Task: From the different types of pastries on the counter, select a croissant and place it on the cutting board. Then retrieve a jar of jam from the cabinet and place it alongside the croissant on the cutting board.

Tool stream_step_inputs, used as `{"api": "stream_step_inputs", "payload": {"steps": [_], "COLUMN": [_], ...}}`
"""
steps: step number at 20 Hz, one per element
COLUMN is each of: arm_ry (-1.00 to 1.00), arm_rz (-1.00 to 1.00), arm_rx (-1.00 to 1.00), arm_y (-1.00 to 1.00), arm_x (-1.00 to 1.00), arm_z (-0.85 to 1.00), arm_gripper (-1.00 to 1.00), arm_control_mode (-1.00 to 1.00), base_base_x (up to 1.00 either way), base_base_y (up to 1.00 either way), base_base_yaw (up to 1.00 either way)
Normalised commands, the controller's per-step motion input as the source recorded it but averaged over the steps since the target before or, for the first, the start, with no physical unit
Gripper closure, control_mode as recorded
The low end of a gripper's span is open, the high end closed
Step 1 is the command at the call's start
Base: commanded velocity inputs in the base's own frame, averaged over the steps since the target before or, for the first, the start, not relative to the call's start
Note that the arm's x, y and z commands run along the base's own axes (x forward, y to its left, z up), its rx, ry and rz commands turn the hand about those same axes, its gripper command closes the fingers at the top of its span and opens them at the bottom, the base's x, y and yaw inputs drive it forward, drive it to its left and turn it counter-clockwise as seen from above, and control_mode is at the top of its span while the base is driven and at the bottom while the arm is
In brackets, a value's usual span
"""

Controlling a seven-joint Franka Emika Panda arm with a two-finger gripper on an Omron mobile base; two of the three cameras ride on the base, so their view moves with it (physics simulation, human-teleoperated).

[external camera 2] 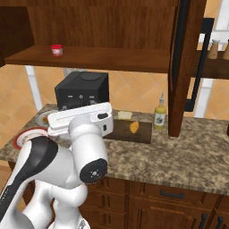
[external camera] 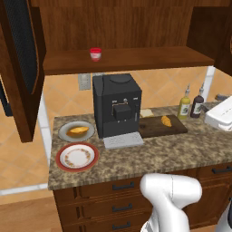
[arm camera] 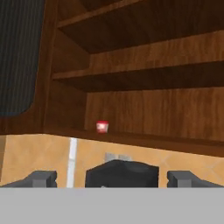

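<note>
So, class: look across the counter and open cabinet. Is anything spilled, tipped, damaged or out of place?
Nothing stands out. The croissant lies flat on the cutting board, the jam jar stands upright on the cabinet shelf, and both plates sit level on the counter.

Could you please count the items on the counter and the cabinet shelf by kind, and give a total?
Pastries: 3 (croissant, pastry on grey plate, bread slice)
Plates: 2 (grey plate, red-rimmed plate)
Bottles: 2 (yellow bottle, dark bottle)
Jam jar: 1
Coffee machine: 1
Cutting board: 1
Total: 10

Croissant (external camera: 166, 121) on cutting board (external camera: 154, 128) (right end); red-lidded jam jar (external camera: 95, 54) upright on cabinet shelf.
</note>
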Motion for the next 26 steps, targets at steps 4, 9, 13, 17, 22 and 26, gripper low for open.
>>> {"api": "stream_step_inputs", "payload": {"steps": [4,9,13,17,22,26], "arm_ry": [0.04,0.06,0.09,0.39,0.50,0.32], "arm_rz": [0.09,0.05,0.00,0.00,-0.08,-0.17], "arm_rx": [0.08,0.04,0.00,-0.12,-0.11,-0.03], "arm_y": [0.48,0.61,0.76,0.99,0.84,0.14], "arm_x": [-0.84,-0.70,-0.50,0.08,0.53,0.70], "arm_z": [1.00,1.00,0.91,0.33,0.01,0.25], "arm_gripper": [-1.00,-1.00,-1.00,-1.00,-1.00,-1.00], "arm_control_mode": [-1.00,-1.00,-1.00,-1.00,-1.00,-1.00], "base_base_x": [0.00,0.00,0.00,0.00,0.00,0.00], "base_base_y": [0.00,0.00,0.00,0.00,0.00,0.00], "base_base_yaw": [0.00,0.00,0.00,0.00,0.00,0.00]}}
